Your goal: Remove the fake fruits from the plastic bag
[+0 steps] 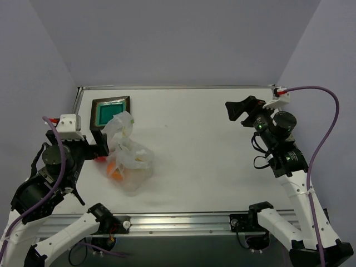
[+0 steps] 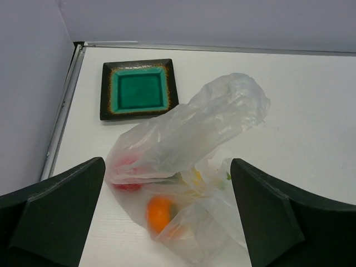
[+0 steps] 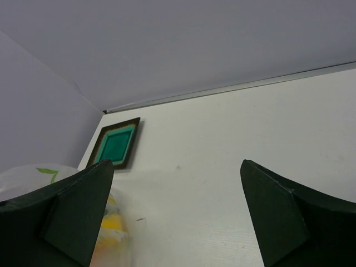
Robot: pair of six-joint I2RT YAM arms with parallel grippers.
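Observation:
The clear crinkled plastic bag [image 1: 129, 158] lies on the white table at the left, just in front of my left gripper [image 1: 99, 146]. In the left wrist view the bag [image 2: 194, 128] fills the space ahead of the open, empty left gripper [image 2: 167, 162]. Inside it I see an orange fruit [image 2: 158, 214], a red fruit [image 2: 128, 186] and a faint yellow fruit [image 2: 197, 178]. The dark green fruit does not show clearly. My right gripper [image 1: 238, 110] is open and empty, raised at the far right, well away from the bag. Its view [image 3: 177, 164] shows the yellow fruit [image 3: 111, 225] in the bag.
A dark-framed square tray with a teal centre [image 1: 110, 111] sits at the back left, just behind the bag, and shows in both wrist views [image 2: 139, 89] [image 3: 115, 144]. A metal rail [image 1: 178, 87] runs along the table's far edge, with grey walls around.

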